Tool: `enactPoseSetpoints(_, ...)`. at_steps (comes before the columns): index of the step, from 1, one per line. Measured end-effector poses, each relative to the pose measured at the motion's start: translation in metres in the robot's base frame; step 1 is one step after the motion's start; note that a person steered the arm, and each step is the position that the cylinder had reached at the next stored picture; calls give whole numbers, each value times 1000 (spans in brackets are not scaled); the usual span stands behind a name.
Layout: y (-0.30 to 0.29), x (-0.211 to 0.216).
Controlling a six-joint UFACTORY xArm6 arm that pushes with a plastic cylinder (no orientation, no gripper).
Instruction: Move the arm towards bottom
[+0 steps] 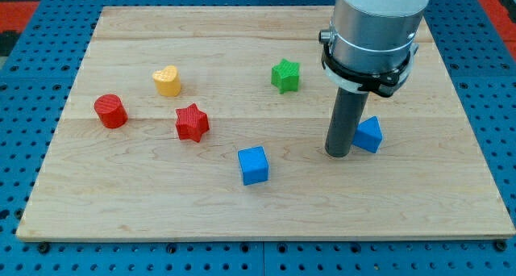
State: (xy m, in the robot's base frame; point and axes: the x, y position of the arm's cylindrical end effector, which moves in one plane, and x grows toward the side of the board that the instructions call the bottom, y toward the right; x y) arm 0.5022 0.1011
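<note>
Camera view: the wooden desk [242, 211] carries six small blocks. Toward the view's left sit a red cylinder [110, 111], a yellow heart [167, 81] and a red star [192, 122]. A green star [285, 75] lies nearer the view's top, and a blue cube [253, 165] sits near the middle, toward the view's bottom. A blue triangular block [369, 135] lies on the view's right.

The arm's silver housing [375, 26] narrows to a straight dark rod. My tip [338, 153] rests on the desk, just beside the blue triangular block on its left and apparently touching it. The arm has no jaws, so nothing is grasped. The blue cube lies well to the tip's left.
</note>
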Motion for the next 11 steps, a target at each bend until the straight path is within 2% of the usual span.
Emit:
enactPoseSetpoints(2, -13, 4)
enactPoseSetpoints(10, -4, 16)
enactPoseSetpoints(11, -2, 44)
